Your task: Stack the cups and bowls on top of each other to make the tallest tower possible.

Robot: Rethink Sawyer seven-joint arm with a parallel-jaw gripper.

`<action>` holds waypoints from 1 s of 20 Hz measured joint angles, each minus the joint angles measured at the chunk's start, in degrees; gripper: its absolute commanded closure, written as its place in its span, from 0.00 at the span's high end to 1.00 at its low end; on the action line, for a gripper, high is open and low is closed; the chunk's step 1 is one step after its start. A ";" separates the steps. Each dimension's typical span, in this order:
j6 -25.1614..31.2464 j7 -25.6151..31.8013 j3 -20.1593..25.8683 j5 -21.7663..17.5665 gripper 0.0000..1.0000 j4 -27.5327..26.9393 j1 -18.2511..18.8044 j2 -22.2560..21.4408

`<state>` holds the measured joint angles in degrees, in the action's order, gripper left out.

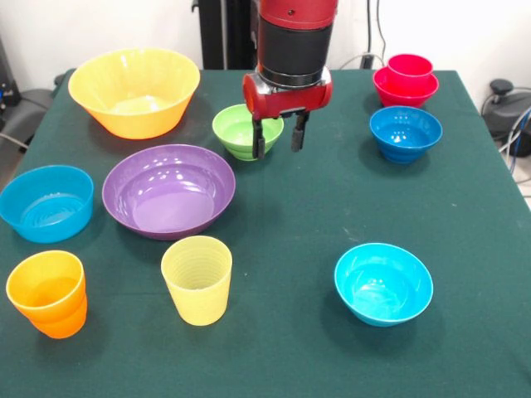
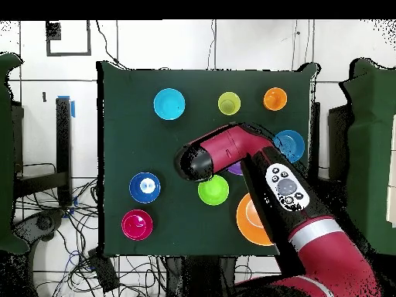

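Note:
My gripper (image 1: 278, 143) hangs open with nothing between its fingers, just right of the small lime green bowl (image 1: 235, 129) (image 2: 213, 190); one finger (image 1: 260, 139) overlaps that bowl's right rim. The tower (image 1: 406, 79) (image 2: 137, 224), a red cup nested in a red bowl, stands at the far right. Below it sits the dark blue bowl (image 1: 405, 131) (image 2: 145, 187). The pale yellow cup (image 1: 197, 279) (image 2: 229, 102) and orange cup (image 1: 48, 293) (image 2: 274, 98) stand upright near the front. The cyan bowl (image 1: 383, 283) (image 2: 168, 104) is front right.
The large yellow-orange bowl (image 1: 133, 89) (image 2: 249, 220) is far left, the wide purple bowl (image 1: 168, 189) lies in the middle left, and the light blue straight-sided bowl (image 1: 46, 202) (image 2: 291, 145) sits at the left edge. In the overhead view the arm (image 2: 232, 151) covers most of the purple bowl.

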<state>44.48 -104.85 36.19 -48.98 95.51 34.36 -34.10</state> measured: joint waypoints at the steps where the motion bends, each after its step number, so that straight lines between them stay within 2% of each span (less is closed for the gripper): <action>1: -0.01 0.00 0.01 0.00 1.00 -0.04 -0.03 0.01; 12: 4.61 0.00 0.00 0.02 1.00 -0.11 -0.15 -0.15; 20: 4.61 0.00 -0.02 0.00 1.00 0.64 0.93 -1.68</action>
<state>49.09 -104.85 36.17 -48.98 96.14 35.30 -35.79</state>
